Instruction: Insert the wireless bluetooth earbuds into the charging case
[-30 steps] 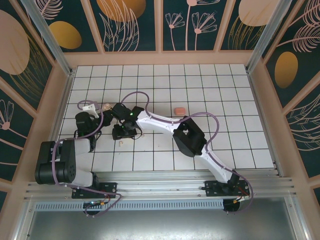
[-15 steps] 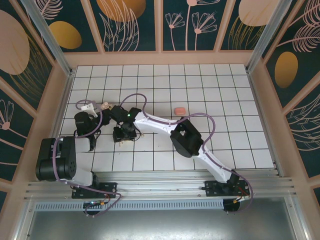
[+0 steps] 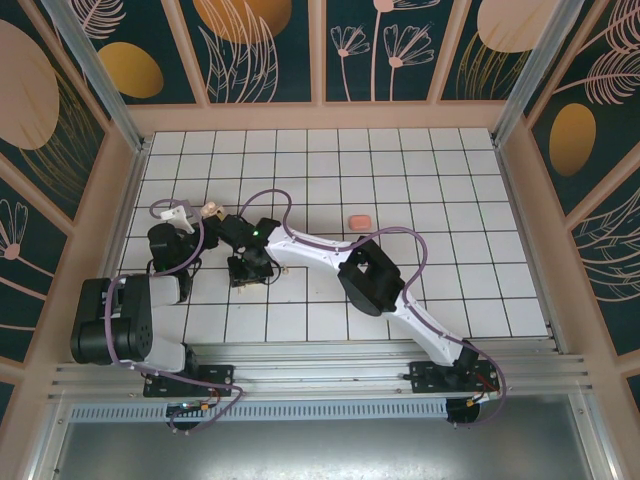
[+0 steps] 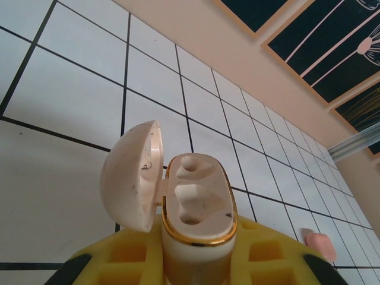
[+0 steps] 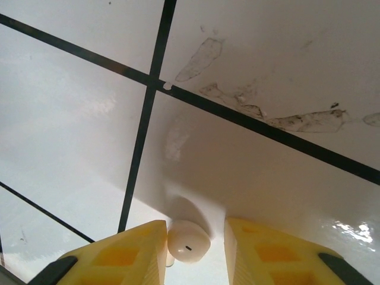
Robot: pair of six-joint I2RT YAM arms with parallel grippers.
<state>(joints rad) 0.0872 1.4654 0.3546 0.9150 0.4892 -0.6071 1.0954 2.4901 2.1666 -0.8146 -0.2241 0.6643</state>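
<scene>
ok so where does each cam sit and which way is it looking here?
Top external: above and behind the bases, looking down on the tiled table; left arm and right arm show.
Left wrist: low, looking across the tiles to the far wall; its yellow jaws grip the open charging case.
Right wrist: close above a tile, looking down; its yellow jaws flank a cream earbud.
Shared: the pink object mid-table from above also sits lower right in the left wrist view.
</scene>
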